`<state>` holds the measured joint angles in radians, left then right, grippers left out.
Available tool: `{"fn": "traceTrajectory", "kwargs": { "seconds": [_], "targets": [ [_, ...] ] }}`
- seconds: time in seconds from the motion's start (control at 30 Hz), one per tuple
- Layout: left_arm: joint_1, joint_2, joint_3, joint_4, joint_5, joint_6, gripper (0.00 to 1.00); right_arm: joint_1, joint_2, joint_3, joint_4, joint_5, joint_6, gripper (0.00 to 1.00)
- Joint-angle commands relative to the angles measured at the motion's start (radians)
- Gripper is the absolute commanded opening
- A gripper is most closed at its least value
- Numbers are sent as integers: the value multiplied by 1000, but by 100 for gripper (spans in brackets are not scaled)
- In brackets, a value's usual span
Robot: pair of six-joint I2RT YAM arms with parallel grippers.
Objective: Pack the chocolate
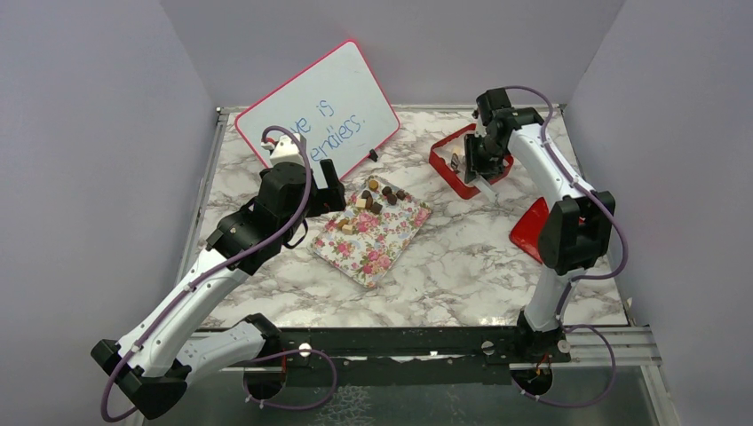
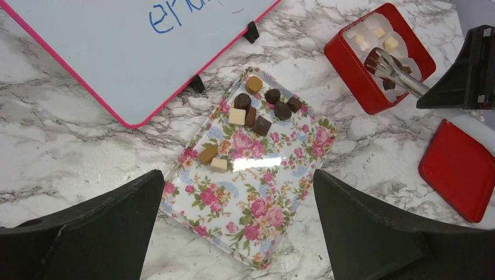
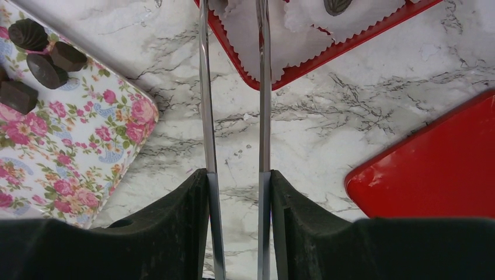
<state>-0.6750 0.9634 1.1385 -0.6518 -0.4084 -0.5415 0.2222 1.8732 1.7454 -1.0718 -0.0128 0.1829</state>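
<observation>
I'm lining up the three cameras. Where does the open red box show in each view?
Top external: the red box sits right of centre, partly under the right arm's wrist.
Left wrist: the box is at upper right.
Right wrist: the box is at top centre, cut by the edge, behind the tongs.
Shared landmark: the floral tray, left of the box in all three.

tongs point(image 3: 204, 87) tips: cropped by top edge | chocolate point(image 3: 337, 4) in red box point(image 3: 327, 56): cropped likewise | whiteboard point(image 1: 320, 111) writing: partly behind left arm point(image 1: 284, 191), unreadable | red lid point(image 3: 432, 169): cut at right edge

Bright, even overhead light, soft shadows, small glare on floral tray point(image 2: 262, 198).
</observation>
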Motion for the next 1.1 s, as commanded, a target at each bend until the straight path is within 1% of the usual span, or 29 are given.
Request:
{"fn": "traceTrajectory", "kwargs": {
  "seconds": [0.0, 0.2, 0.33, 0.67, 0.9, 1.07],
  "targets": [
    [3, -13, 24, 21, -5, 3, 99, -4, 1, 58, -10, -6, -2, 43],
    [3, -11, 20, 21, -7, 0, 99, -4, -26, 94, -55, -18, 15, 42],
    [3, -9, 21, 21, -9, 4, 99, -4, -46, 109, -86, -52, 37, 42],
    [4, -14, 5, 22, -17, 6, 99, 17, -141, 56, -101, -88, 65, 41],
    [4, -7, -8, 20, -6, 5, 99, 110, -212, 8, -77, -68, 95, 41],
    [4, -23, 2, 23, -52, 11, 99, 217, -221, 0, -69, -29, 136, 42]
  ]
}}
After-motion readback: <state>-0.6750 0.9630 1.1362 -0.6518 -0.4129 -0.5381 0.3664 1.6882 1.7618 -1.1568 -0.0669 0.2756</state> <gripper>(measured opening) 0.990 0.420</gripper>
